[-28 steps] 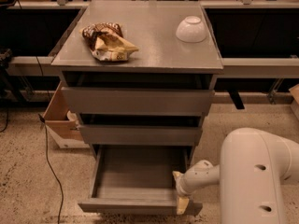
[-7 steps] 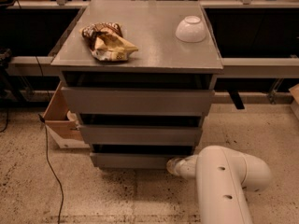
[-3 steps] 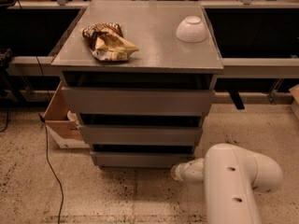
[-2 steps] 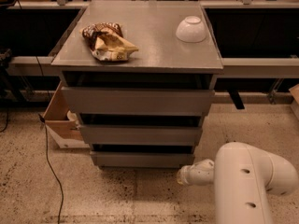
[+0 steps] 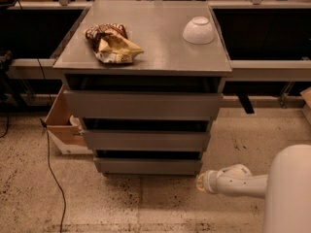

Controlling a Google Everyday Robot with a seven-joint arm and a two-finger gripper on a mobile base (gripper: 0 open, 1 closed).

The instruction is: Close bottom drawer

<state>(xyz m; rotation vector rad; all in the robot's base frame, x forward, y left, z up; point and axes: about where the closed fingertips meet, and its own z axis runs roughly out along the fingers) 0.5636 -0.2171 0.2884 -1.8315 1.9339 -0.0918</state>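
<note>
The bottom drawer (image 5: 148, 166) is the lowest, slimmest grey front of the grey cabinet (image 5: 146, 101). It sits pushed in, about flush with the middle drawer (image 5: 146, 141) above it. The wider top drawer front (image 5: 143, 106) is also in. My gripper (image 5: 201, 182) is at the end of the white arm, low near the floor, just right of the bottom drawer's right corner and apart from it. It holds nothing that I can see.
A crumpled snack bag (image 5: 112, 43) and an upturned white bowl (image 5: 198, 30) lie on the cabinet top. An open cardboard box (image 5: 65, 125) stands at the cabinet's left, with a black cable (image 5: 51, 169) on the speckled floor. A metal rail (image 5: 272, 69) runs behind.
The bottom drawer, open with its box showing at the start, is now pushed in. My gripper has drawn back to the right, away from the drawer front.
</note>
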